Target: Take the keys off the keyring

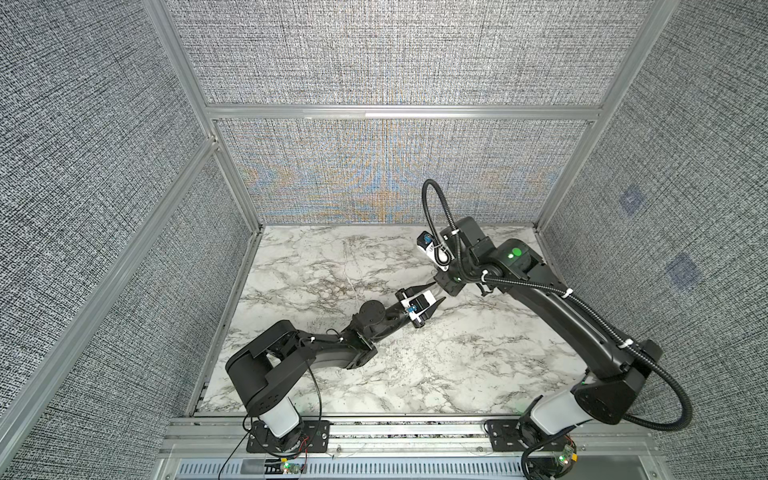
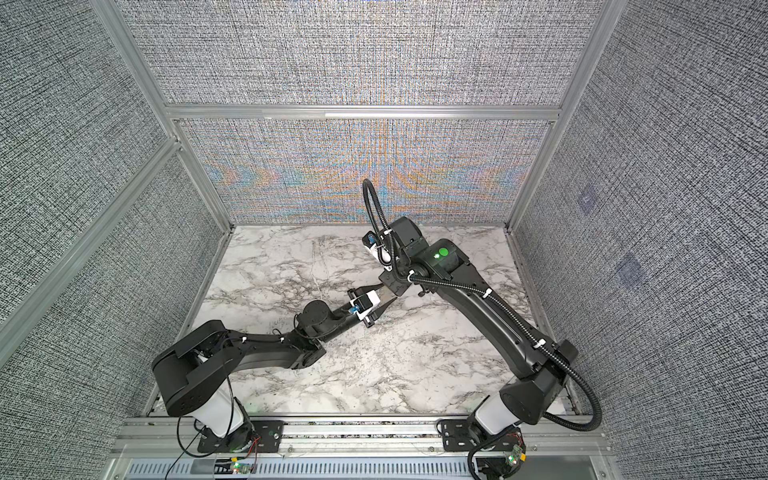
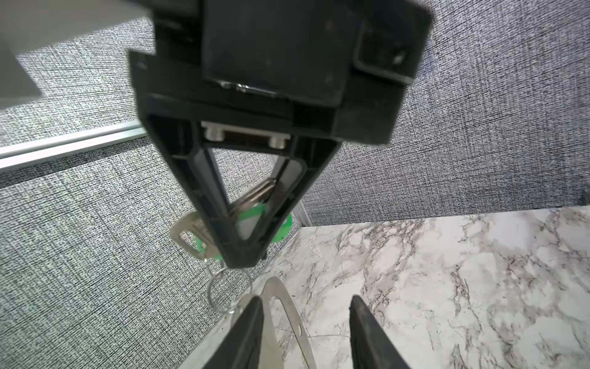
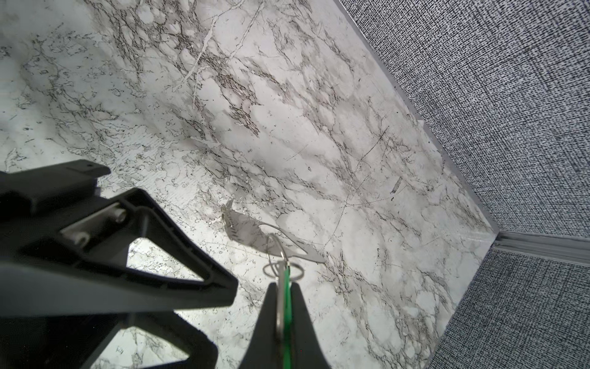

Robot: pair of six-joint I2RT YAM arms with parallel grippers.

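Our right gripper [image 4: 284, 287] is clamped on the thin silver keys [image 4: 279, 306] and their green oval plastic tag [image 4: 288, 319]. From their small wire ring [image 4: 265, 270] hangs the large grey oblong metal keyring [image 4: 252, 231]. Its long axis points away toward the marble tabletop [image 4: 287, 96], and it lies between the parted fingers of our left gripper [image 3: 306, 300].

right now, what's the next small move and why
Probably close the left gripper on the keyring: its jaws stand open with one limb of the loop between them. The right gripper is shut on the keys, joined to it by a thin wire ring, so steadying the loop should help work them off.
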